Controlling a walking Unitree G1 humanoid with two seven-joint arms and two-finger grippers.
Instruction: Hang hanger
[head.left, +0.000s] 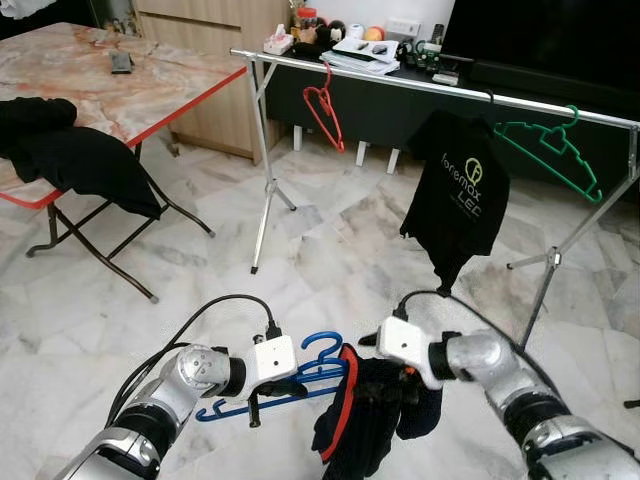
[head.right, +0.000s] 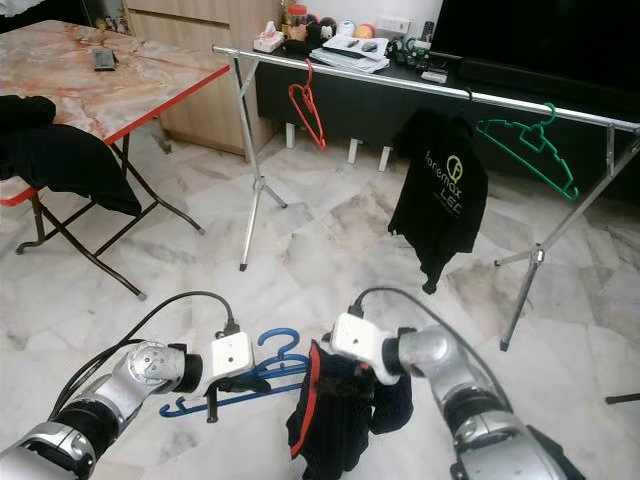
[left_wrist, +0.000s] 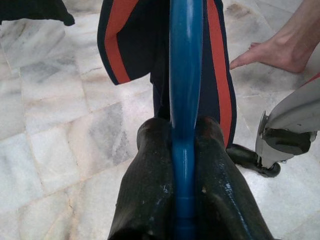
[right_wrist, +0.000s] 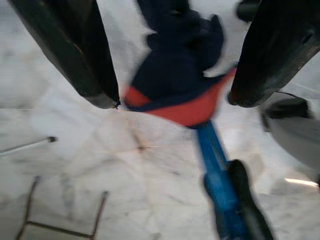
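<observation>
Draping blue hanger (head.left: 300, 385): navy garment (head.left: 365, 415), red trim; left claw (left_wrist: 185, 145) clamped.

table (head.left: 150, 95) left, clothes rack (head.left: 420, 85) ahead

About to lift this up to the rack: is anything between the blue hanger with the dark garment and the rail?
Nothing visible blocks it. Open floor lies between the blue hanger, clamped in the left gripper, and the rail. A free stretch sits between the red hanger and the black shirt.
</observation>
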